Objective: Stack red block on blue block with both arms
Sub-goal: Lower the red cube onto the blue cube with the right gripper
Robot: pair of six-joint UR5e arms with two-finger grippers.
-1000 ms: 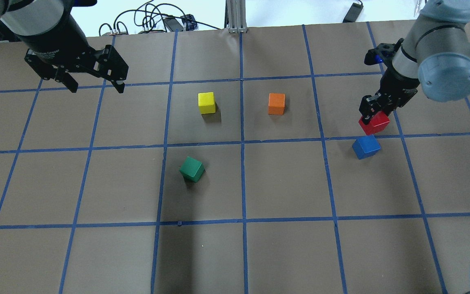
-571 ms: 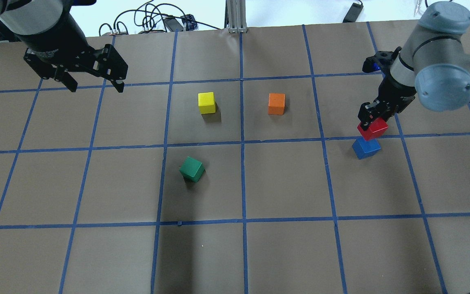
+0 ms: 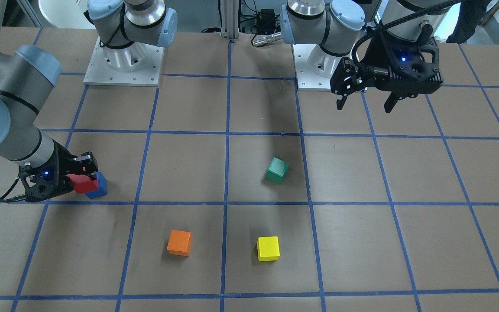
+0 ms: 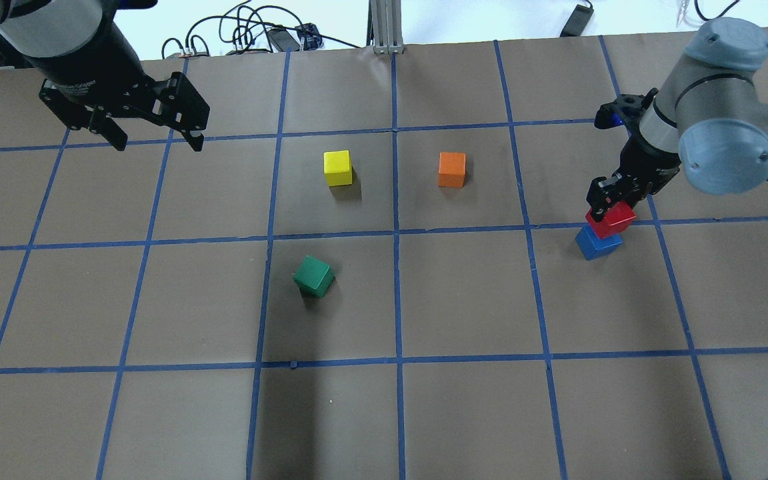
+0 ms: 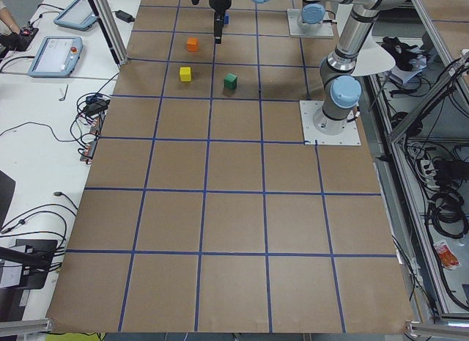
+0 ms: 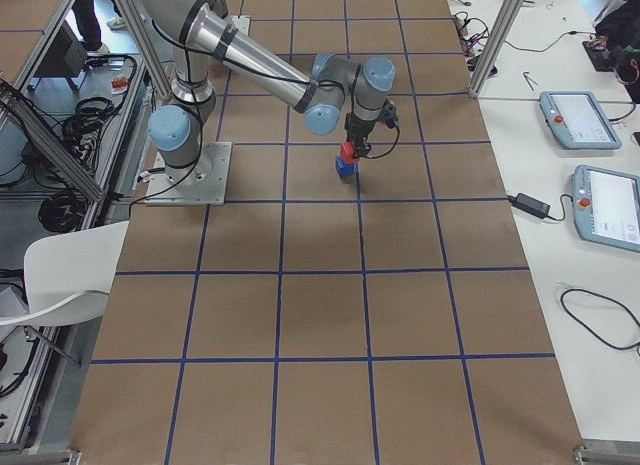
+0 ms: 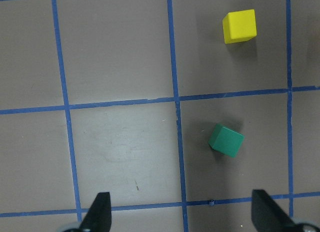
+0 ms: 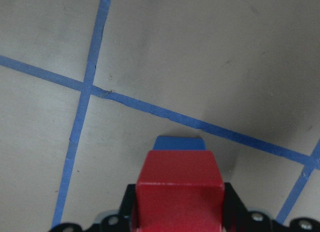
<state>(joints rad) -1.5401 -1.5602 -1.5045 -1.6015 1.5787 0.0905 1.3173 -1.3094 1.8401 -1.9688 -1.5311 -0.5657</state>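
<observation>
My right gripper (image 4: 611, 203) is shut on the red block (image 4: 612, 220) and holds it over the blue block (image 4: 598, 243), which sits on the table at the right. The red block overlaps the blue block's far part; whether they touch I cannot tell. Both show in the front view, red block (image 3: 82, 184) and blue block (image 3: 98, 189), and in the right wrist view, red block (image 8: 180, 184) above blue block (image 8: 179, 143). My left gripper (image 4: 155, 142) is open and empty, raised at the far left. Its fingertips (image 7: 99, 211) show in the left wrist view.
A yellow cube (image 4: 337, 168) and an orange cube (image 4: 452, 169) sit at mid-table, far side. A green cube (image 4: 313, 276) lies turned, nearer the middle. Blue tape lines grid the brown table (image 4: 464, 400). Cables lie past the far edge.
My right gripper has carried the red block towards the blue block and lower, from beside it to overlapping it. The left arm has stayed still.
</observation>
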